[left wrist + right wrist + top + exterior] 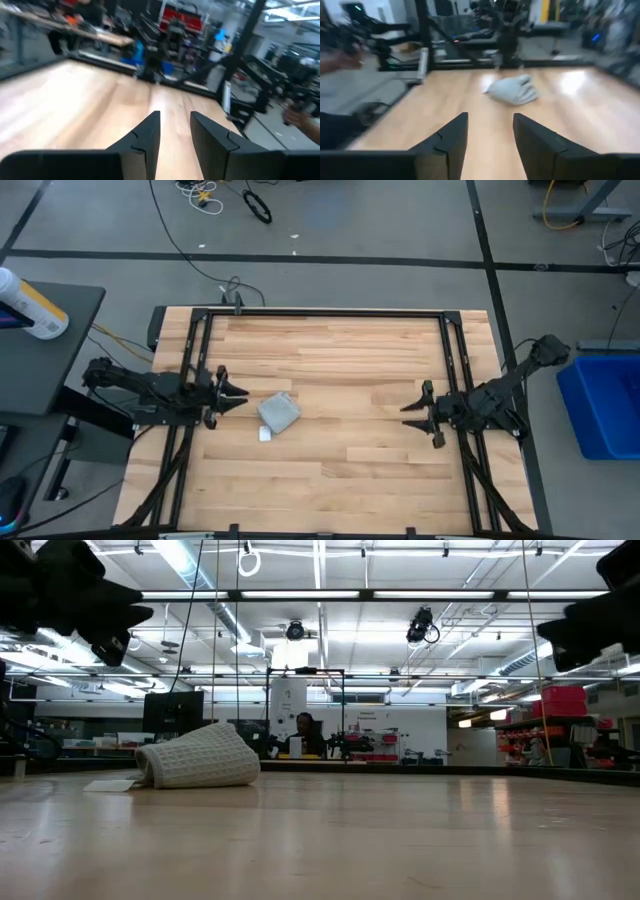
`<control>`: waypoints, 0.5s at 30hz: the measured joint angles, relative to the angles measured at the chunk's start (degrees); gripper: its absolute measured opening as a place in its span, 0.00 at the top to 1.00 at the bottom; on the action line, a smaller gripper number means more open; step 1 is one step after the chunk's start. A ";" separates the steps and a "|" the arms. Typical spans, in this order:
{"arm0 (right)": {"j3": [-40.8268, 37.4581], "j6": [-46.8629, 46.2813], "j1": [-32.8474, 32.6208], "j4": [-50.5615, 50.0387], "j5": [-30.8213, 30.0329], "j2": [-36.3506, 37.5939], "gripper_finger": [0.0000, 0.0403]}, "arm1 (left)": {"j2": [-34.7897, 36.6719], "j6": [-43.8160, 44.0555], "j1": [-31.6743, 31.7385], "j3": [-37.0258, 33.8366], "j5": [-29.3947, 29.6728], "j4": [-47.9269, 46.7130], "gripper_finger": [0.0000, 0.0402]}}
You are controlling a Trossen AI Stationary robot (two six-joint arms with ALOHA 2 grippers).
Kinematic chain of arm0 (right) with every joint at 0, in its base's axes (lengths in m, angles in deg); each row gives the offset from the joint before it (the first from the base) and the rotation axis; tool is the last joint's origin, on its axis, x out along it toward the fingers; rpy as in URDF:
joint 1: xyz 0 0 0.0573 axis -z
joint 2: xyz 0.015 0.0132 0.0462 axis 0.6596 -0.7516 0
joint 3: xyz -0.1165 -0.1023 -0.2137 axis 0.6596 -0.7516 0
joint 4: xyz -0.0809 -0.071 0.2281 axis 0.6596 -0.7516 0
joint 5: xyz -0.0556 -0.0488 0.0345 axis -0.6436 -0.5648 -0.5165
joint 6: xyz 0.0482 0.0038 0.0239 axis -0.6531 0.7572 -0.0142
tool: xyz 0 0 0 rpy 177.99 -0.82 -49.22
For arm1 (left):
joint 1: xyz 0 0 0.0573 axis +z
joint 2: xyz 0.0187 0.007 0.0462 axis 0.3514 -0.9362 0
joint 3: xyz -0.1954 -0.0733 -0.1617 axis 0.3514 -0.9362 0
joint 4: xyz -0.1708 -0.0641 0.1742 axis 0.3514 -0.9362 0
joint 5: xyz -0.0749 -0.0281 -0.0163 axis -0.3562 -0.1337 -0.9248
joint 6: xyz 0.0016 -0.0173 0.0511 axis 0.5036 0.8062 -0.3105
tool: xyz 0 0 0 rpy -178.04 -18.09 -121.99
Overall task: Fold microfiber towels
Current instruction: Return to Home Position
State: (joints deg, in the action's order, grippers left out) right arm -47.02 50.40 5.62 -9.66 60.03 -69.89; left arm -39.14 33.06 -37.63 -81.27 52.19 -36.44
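Note:
The microfiber towel [279, 412] is a light grey-blue cloth folded into a small bundle, lying on the wooden table left of centre, with a small white tag [265, 434] beside it on the near side. It also shows in the low view [198, 757] and the right wrist view [514, 90]. My left gripper [236, 393] stands open just left of the towel, above the table, touching nothing. My right gripper [416, 408] stands open over the table's right part, far from the towel, its fingers [447, 137] pointing level toward it.
A black frame [330, 312] runs along the table's far edge and down both sides. A blue bin [605, 405] stands off the table to the right. A dark side table [50, 345] with a white bottle stands at the left. Bare wood lies between the towel and the right gripper.

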 joint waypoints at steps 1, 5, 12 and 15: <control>-0.01 2.49 1.48 1.55 0.07 -0.91 0.57 | 0.01 -0.95 -0.02 0.00 1.09 0.53 0.72; -0.02 8.66 11.86 6.92 1.93 -3.63 0.54 | 0.02 -5.33 0.00 0.00 2.45 1.28 0.72; -0.02 10.46 41.39 9.24 30.24 -7.17 0.49 | 0.00 -7.59 5.25 0.00 4.79 -1.25 0.72; -0.02 10.27 49.92 7.78 41.14 -7.66 0.47 | -0.02 -6.82 7.60 0.05 2.53 -4.14 0.72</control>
State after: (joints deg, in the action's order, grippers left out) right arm -47.04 60.66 55.55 -1.87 101.16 -77.55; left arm -39.17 26.24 -30.03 -81.22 54.72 -40.58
